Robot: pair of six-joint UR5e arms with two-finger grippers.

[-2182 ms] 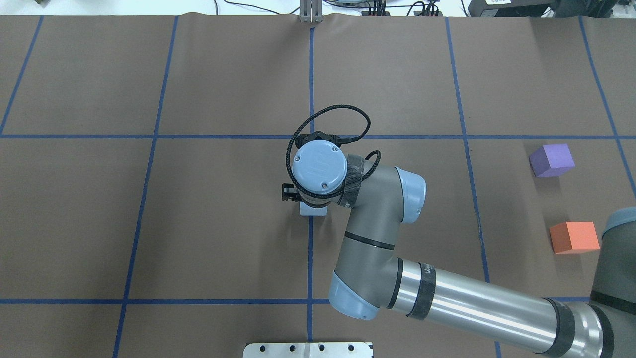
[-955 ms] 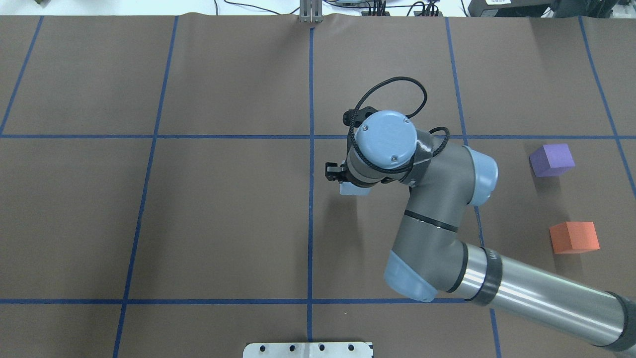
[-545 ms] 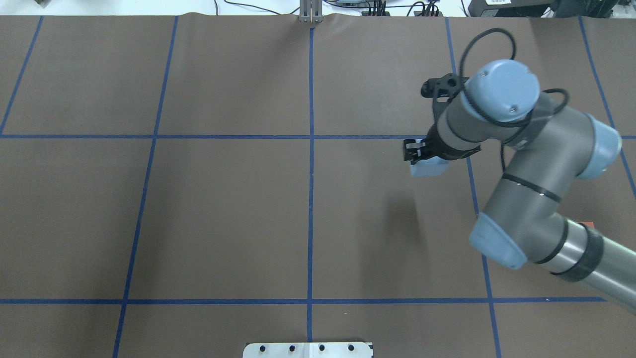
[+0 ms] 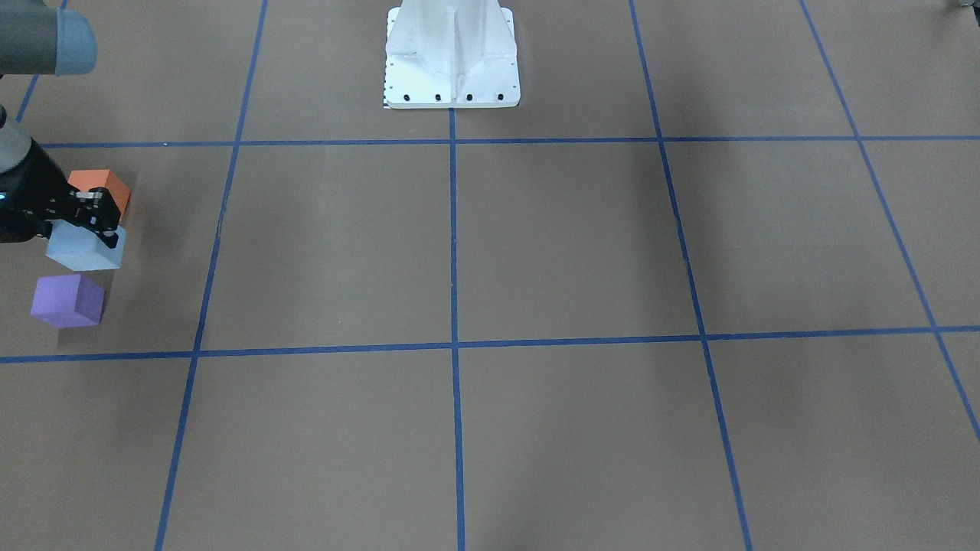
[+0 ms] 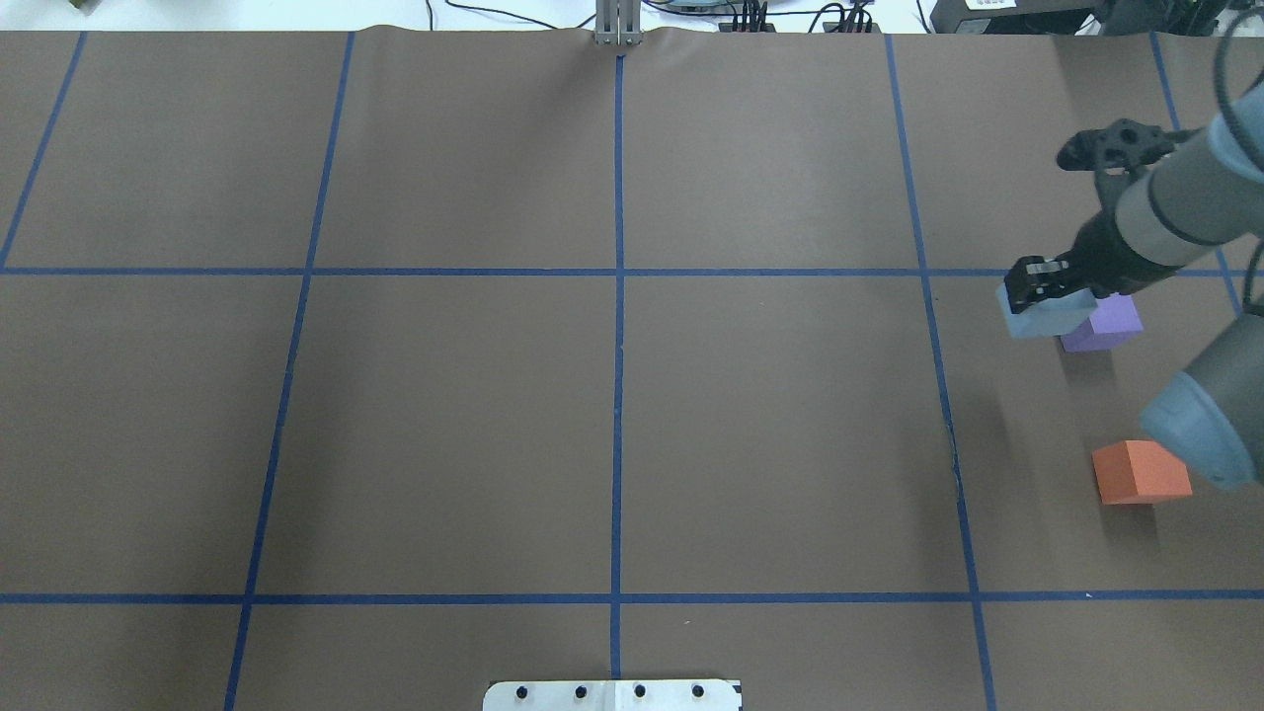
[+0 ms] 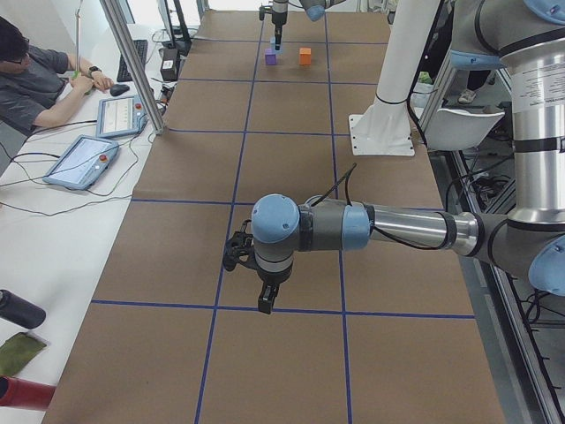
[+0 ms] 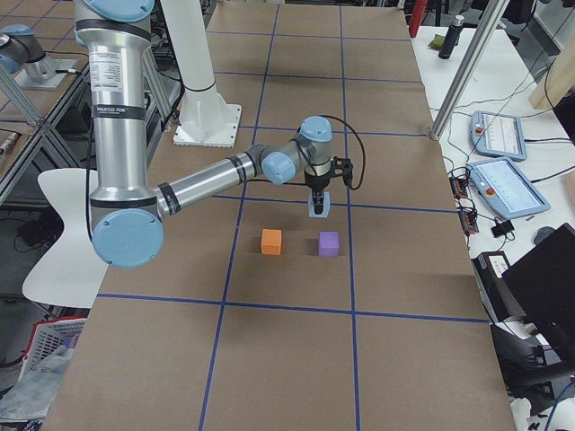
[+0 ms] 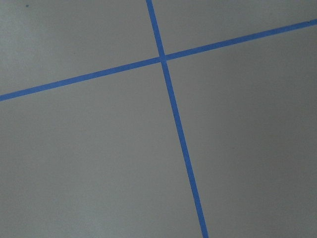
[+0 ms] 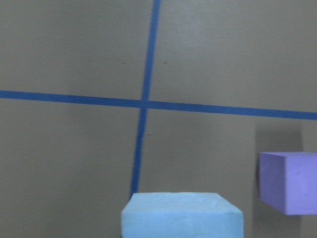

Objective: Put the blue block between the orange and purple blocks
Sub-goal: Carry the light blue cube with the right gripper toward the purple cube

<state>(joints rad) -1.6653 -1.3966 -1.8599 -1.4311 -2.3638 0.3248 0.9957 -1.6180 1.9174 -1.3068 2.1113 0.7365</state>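
Note:
My right gripper (image 5: 1045, 296) is shut on the light blue block (image 5: 1042, 318) and holds it above the table. In the overhead view the blue block overlaps the left edge of the purple block (image 5: 1111, 324); the orange block (image 5: 1141, 472) lies nearer the robot. In the front-facing view the blue block (image 4: 83, 250) hangs between the orange block (image 4: 103, 186) and the purple block (image 4: 67, 301). The right wrist view shows the blue block (image 9: 182, 215) at the bottom and the purple block (image 9: 290, 182) to its right. My left gripper (image 6: 265, 299) hovers over bare table; I cannot tell if it is open.
Blue tape lines (image 5: 618, 296) grid the brown table. The white robot pedestal (image 4: 452, 69) stands at the robot's edge. An operator (image 6: 35, 75) sits at a side desk with tablets (image 6: 81, 162). The left wrist view shows only a tape crossing (image 8: 162, 58).
My right arm has swung from the table's middle to the far right, carrying the blue block up to the purple and orange blocks.

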